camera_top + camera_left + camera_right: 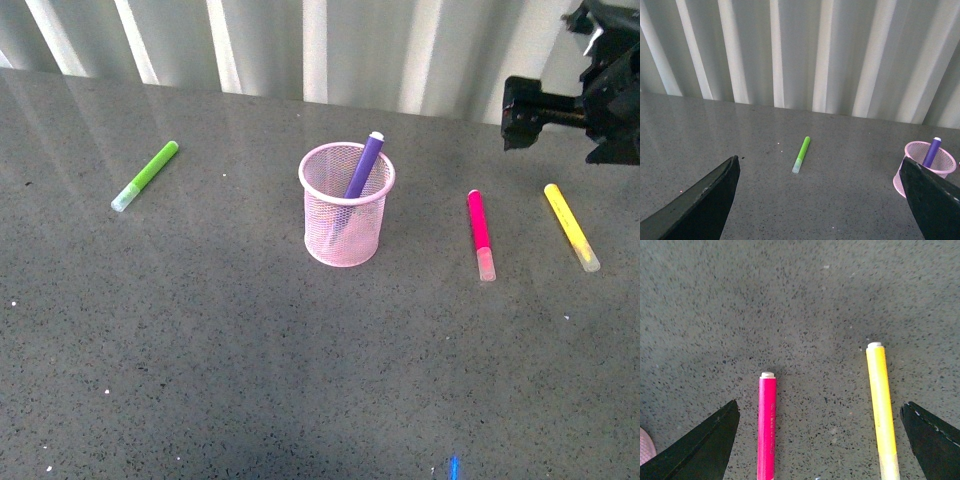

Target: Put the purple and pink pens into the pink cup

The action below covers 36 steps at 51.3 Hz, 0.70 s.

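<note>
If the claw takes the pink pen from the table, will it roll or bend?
Probably it rolls easily: the pink pen has a round, smooth barrel and lies flat on the table. It looks stiff and straight, so bending is unlikely. Its glossy surface may slip.

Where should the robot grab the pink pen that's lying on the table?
Grab the pink pen around the middle of its barrel, coming straight down from above with the open right gripper. It lies flat on the table, so only its long sides are free, and the yellow pen lies clear of it.
</note>
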Motion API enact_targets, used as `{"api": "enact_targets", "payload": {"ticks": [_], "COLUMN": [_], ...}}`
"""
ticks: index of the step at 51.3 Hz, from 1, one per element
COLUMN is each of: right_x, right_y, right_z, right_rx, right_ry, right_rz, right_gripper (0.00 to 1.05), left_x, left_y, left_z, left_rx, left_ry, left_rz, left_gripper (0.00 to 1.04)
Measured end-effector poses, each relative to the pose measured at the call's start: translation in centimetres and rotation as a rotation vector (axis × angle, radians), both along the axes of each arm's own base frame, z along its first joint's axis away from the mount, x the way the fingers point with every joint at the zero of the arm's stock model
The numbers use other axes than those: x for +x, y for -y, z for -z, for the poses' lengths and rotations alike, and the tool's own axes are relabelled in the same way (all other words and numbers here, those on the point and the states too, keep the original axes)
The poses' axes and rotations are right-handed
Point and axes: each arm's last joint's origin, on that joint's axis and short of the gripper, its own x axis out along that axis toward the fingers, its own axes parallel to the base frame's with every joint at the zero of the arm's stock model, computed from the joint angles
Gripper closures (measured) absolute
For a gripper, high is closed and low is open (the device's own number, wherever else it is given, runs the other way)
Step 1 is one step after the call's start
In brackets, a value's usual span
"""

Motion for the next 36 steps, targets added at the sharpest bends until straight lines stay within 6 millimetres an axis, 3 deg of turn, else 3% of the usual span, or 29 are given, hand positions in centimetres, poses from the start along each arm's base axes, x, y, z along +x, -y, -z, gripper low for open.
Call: {"api": "enact_targets", "payload": {"ticks": [18,36], "right_x": [0.9,2.0], "right_y": [-1.9,-3.4], "right_z": [4.2,6.2], "right_rx": [-0.002,0.005], "right_ry": [-0.053,-0.051], "right_rz": [-0.071,-0.107], "right_gripper": [0.07,0.07], "left_x": [0.0,0.0], "left_y": [0.0,0.0], "left_z": [0.0,0.0], "left_rx": [0.000,0.000], "left_ry": [0.000,0.000], "left_rz": [0.000,0.000], "left_gripper": [0.07,0.07]}}
